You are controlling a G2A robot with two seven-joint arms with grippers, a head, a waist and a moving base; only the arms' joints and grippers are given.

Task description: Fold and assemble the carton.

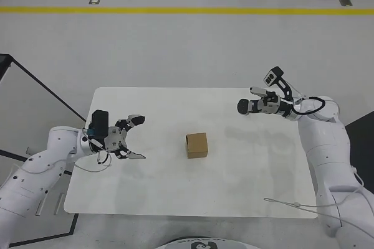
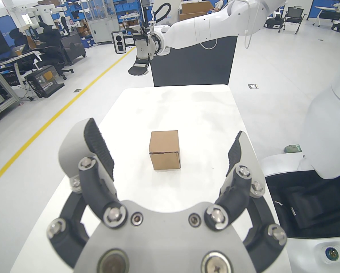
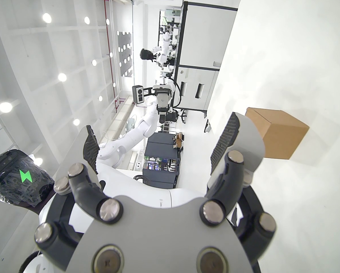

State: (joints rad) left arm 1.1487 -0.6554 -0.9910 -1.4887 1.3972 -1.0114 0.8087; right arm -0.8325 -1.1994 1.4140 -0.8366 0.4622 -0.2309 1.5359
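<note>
At mid-table you find the carton [image 1: 197, 145] apparently fully folded, with little left; left gripper [image 1: 140, 137] and right gripper [image 1: 242, 106] gape empty.

Plain brown carton [image 1: 197, 145], sitting on a white table [image 1: 174, 187]. The left gripper [image 1: 141, 137] is silver-grey metal with black ribbed pads [image 2: 99, 146]. A yellow stripe [image 1: 187, 10] crosses the pale grey floor [image 1: 187, 50].

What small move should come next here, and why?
Probably ease the left gripper forward toward the carton: its jaws stand open, aimed at it, holding nothing. The carton stands on the table, already box-shaped, touched by neither arm; the right gripper, also open, hangs raised clear of it.
</note>
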